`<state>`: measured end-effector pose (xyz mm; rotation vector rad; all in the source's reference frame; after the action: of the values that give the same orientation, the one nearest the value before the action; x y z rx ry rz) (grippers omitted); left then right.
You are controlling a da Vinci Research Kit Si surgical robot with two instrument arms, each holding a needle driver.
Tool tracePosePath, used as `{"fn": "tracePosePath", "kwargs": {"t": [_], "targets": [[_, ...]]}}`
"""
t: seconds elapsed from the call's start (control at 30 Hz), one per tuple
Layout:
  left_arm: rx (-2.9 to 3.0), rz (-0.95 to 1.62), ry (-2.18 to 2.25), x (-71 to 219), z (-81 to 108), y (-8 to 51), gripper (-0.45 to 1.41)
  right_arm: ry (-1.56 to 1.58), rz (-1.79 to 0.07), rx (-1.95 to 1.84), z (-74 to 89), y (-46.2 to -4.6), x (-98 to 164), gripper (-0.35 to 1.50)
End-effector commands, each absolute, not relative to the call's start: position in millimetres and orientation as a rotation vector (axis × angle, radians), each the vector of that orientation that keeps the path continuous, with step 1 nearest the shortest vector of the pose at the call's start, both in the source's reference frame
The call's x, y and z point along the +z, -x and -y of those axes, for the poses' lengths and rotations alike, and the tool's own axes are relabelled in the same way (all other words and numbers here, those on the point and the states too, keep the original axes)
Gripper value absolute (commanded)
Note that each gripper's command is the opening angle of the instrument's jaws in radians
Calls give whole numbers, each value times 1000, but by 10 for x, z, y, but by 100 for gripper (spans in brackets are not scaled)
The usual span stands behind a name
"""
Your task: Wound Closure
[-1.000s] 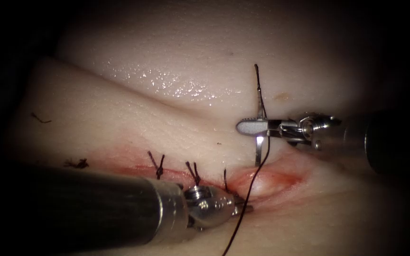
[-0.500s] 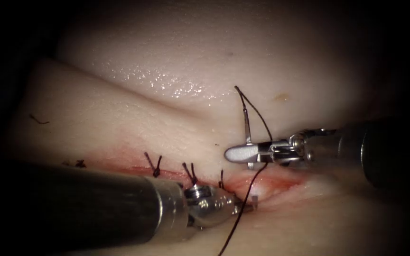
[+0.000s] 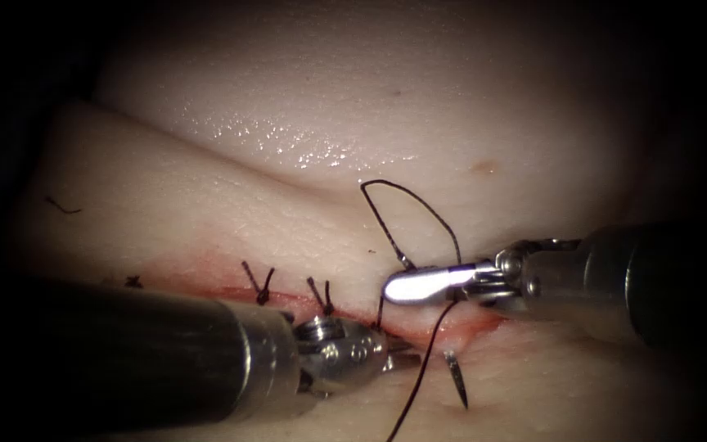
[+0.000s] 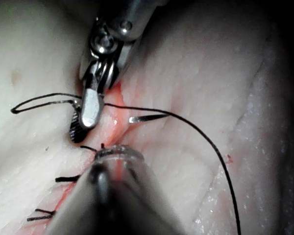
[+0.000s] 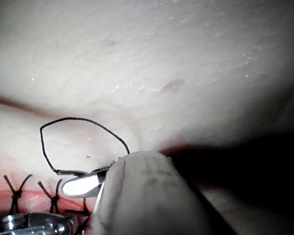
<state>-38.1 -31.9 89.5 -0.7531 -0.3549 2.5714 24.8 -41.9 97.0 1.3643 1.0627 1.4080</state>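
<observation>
While right gripper clamps needle, mid-curve buried in tissue.

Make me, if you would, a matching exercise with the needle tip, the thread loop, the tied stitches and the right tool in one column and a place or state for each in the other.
Things:
1. needle tip
2. thread loop
3. tied stitches
4. right tool

Places or states:
A. along the closed stretch of the cut
B. fingers shut on the needle near its tail
C. poking out of the tissue below the cut
D. arched above the right tool

Pairs: 1-C, 2-D, 3-A, 4-B

What the left tool holds is unclear.
</observation>
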Motion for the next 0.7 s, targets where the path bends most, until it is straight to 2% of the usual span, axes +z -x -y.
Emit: {"fn": "tracePosePath", "kwargs": {"t": [0.03, 0.1, 0.37, 0.5, 0.7], "targets": [[2576, 336, 792, 894, 325, 388, 14, -1337, -1100, 1402, 414, -252, 978, 140], [2595, 307, 830, 886, 325, 388, 14, -1307, -1118, 1399, 408, -248, 978, 147], [2646, 208, 933, 879, 319, 385, 19, -1185, -1205, 1281, 393, -224, 972, 147], [2646, 193, 941, 884, 317, 386, 19, -1051, -1277, 1160, 386, -228, 968, 145], [2648, 191, 941, 885, 318, 386, 19, -770, -1288, 879, 369, -242, 964, 143]]}}
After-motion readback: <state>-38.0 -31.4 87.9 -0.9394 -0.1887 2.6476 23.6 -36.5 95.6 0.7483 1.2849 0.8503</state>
